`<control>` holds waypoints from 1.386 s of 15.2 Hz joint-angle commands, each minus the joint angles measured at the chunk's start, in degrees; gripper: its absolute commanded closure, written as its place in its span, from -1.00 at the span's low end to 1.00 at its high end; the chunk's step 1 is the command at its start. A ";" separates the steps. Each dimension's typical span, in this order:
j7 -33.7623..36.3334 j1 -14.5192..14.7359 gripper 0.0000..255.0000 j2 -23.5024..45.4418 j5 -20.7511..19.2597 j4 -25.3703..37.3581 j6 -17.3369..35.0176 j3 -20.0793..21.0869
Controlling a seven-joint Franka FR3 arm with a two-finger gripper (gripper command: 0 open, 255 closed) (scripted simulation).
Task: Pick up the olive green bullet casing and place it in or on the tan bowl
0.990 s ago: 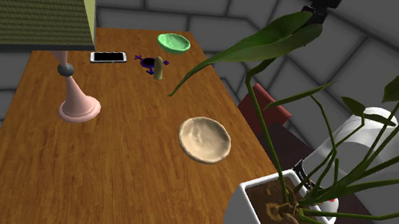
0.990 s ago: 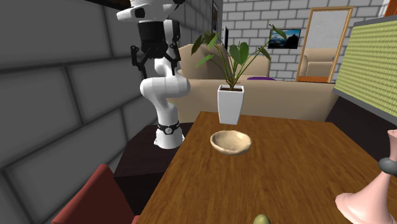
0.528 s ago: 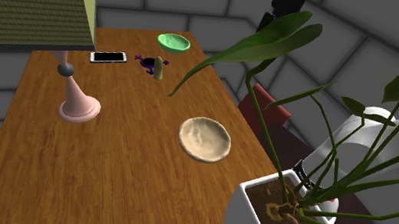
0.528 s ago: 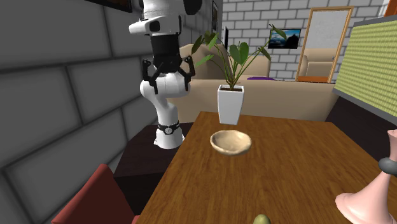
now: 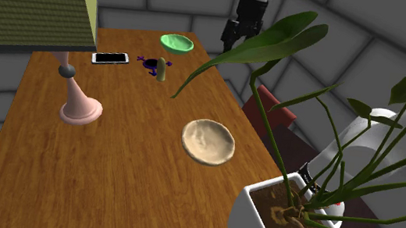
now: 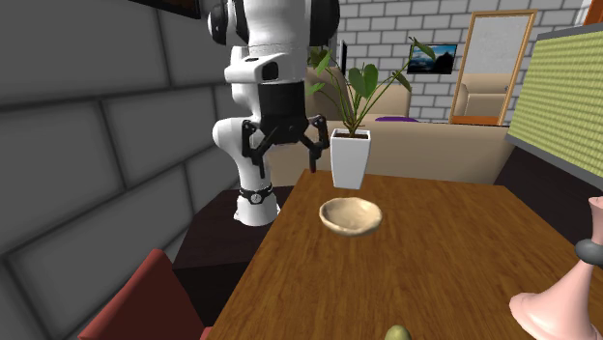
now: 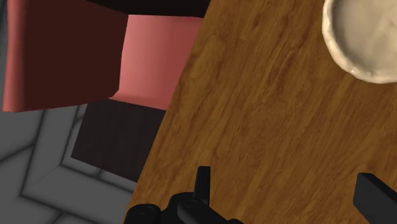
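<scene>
Shoulder view: gripper [image 5: 231, 35] hangs at upper middle of the frame, high off the table [image 5: 109, 169]. Olive green bullet casing [image 5: 164, 71] stands upright at upper centre, just beside a purple object [image 5: 149, 63], with a phone [image 5: 110, 58] and a green bowl [image 5: 177, 43] near. Tan bowl [image 5: 208, 141] sits mid-frame, well apart from the casing. Plant leaves [image 5: 281, 36] cross the arm; finger state can't be read here.

Second exterior view: gripper [image 6: 285, 153] at upper centre-left, fingers spread wide, nothing between them. Tan bowl [image 6: 351, 214] at centre. Casing [image 6: 397, 333] cut off by the bottom edge, shape hard to make out.

Wrist view: gripper [image 7: 289, 197] fingers stand apart at the bottom edge, bare wood under them, table edge close by. Tan bowl [image 7: 366, 38] cut off at the upper right corner; red chair [image 7: 153, 60] at upper left.

Judged step: reach, grasp not yet begun. Next move calls for crossing to the casing, coming down with a finger on either side, clear of the purple object, then closing.
</scene>
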 commanded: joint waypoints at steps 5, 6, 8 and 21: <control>4.35 0.69 -1.00 12.70 -1.30 7.59 5.95 2.67; 5.10 0.82 -1.00 14.82 -1.68 9.08 6.69 3.03; 6.61 1.16 -1.00 19.11 -2.57 12.31 7.93 3.63; 15.09 5.79 -1.00 49.05 -9.61 42.74 8.17 4.23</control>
